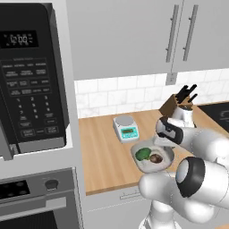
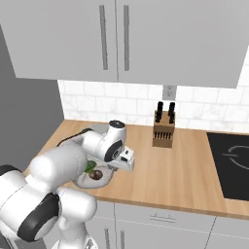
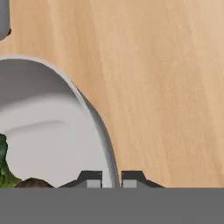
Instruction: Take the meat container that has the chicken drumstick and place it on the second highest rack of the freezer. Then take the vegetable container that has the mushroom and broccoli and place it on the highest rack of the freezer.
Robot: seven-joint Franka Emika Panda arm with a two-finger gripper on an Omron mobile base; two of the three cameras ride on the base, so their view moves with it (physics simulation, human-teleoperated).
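Dark fingertips of the robot's hand [image 3: 111, 179] pinch the thick rim of the light grey vegetable container [image 3: 65, 131] on the wooden bench [image 3: 162, 87], broccoli [image 3: 3, 168] beside them; a one-sided grip risks tilting it.

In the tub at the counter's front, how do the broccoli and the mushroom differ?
The broccoli is dark green and bumpy; the mushroom is dark brown and smoothly rounded. In the left base view the broccoli lies left of the mushroom. Both are small, similar in size, and sit together on the white floor of the vegetable container.
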